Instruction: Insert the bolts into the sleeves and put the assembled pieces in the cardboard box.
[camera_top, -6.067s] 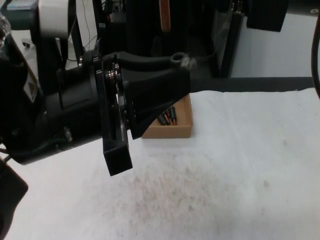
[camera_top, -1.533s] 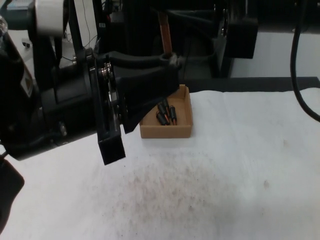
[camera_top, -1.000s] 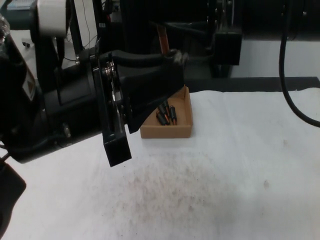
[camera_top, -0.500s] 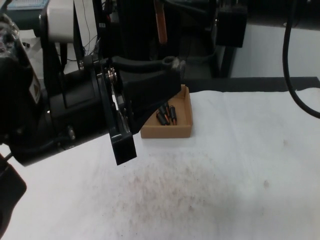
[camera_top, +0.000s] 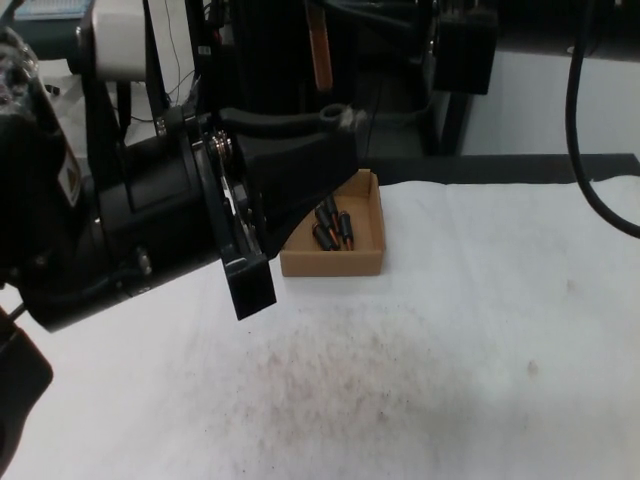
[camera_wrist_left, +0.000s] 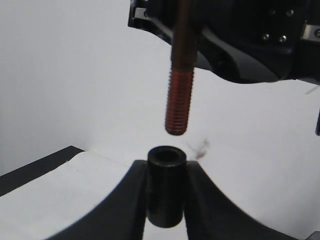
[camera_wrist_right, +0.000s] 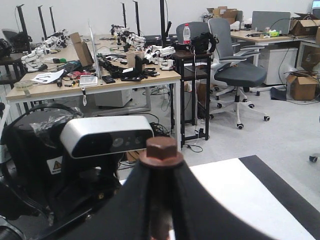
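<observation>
While the left jaws pinch a black sleeve (camera_wrist_left: 166, 192) by its sides, the sleeve stands upright with its open bore facing up, and a dark finger (camera_wrist_left: 122, 205) presses against it on either side. A copper-coloured bolt (camera_wrist_left: 179, 85) hangs straight over that bore, threaded end down. Its tip stops just short of the rim, with a thin gap between them.

The right jaws are clamped on the bolt near its head. In the right wrist view the six-sided head sits at the tips of the black fingers (camera_wrist_right: 135, 200), with the left arm's silver wrist camera (camera_wrist_right: 106, 136) beyond it.

In the high view the left arm (camera_top: 130, 220) takes up the nine o'clock side. The sleeve at its tip lies at twelve o'clock from the cardboard box (camera_top: 365, 262), and the bolt is at twelve o'clock from the sleeve. The box rests on the white cloth of the tabletop (camera_top: 480, 330), its nine o'clock corner hidden behind the left arm. Several dark assembled pieces (camera_top: 330, 228) with orange showing at their ends lie together inside it. A patch of dark speckles (camera_top: 340, 370) marks the cloth at six o'clock from the box.
</observation>
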